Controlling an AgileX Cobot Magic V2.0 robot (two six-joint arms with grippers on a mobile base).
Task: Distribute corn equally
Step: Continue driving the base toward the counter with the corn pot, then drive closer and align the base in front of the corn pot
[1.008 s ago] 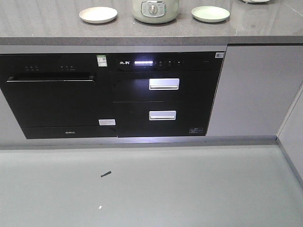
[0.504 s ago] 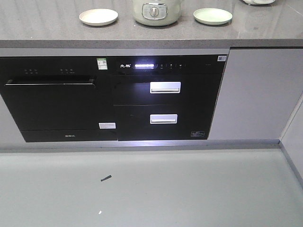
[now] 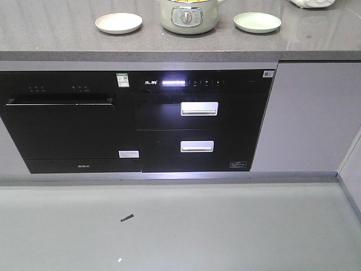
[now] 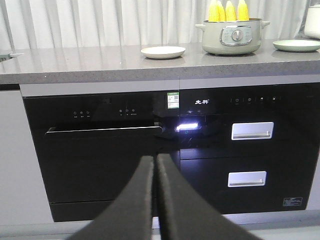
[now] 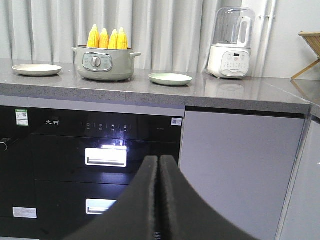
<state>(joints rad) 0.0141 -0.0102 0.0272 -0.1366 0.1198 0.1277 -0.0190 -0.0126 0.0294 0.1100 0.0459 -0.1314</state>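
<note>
The left hand [image 4: 154,165] and right hand [image 5: 159,162] are each pressed together, holding nothing, low in front of the pot [image 4: 232,36]; on the bench [image 4: 75,62] a cream plate [image 4: 163,51] lies left of the pot, a green plate [image 5: 170,78] right of it. The corn [image 4: 229,11], four cobs, stands upright inside the pot, tips up.
</note>
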